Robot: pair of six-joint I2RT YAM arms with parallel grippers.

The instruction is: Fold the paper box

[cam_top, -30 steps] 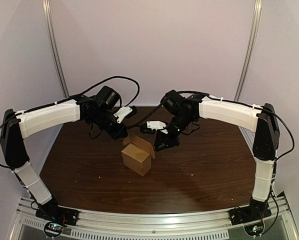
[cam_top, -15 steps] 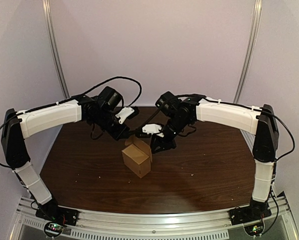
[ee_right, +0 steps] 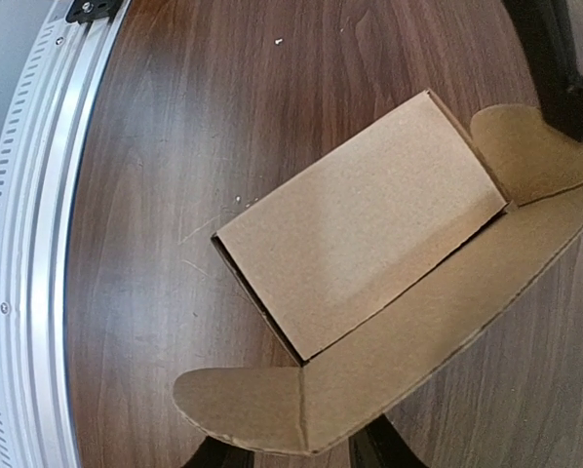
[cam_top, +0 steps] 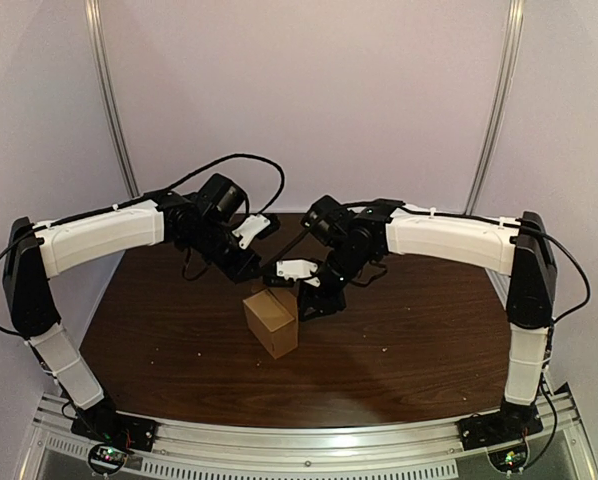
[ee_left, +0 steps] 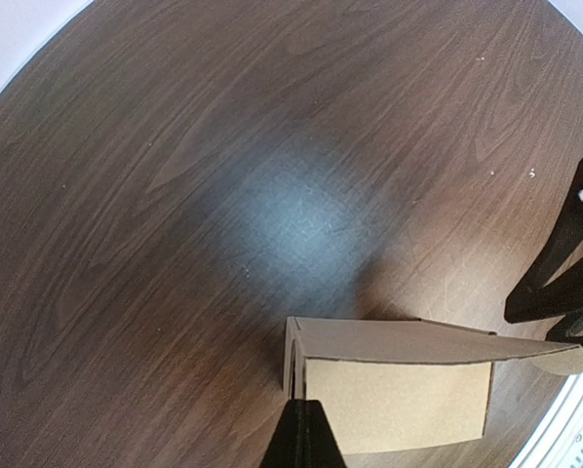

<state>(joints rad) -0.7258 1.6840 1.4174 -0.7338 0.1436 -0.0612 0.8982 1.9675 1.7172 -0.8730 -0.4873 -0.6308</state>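
Middle of the table: the brown cardboard box sits on the dark wood table, upright, with one corner turned toward the arm bases.
Lid: the lid flap is open and leans out on the far-right side. It's got a rounded tab at each end.
Left gripper: its fingers are pressed together into a point, right at the box's top left edge. Can't tell if any card is pinched in there.
Right gripper: its fingers are spread, one on each side under the lid flap's outer edge.
In the way: from above, both wrists crowd over the far side of the box and cover most of the lid.
Around: a metal rail runs along the near edge, and a black cable loops above the left arm.
Only in the right wrist view: the box's closed top panel and the fold line of the lid.
In the left wrist view: the box's plain side wall, with the right gripper's dark fingers off to the side.
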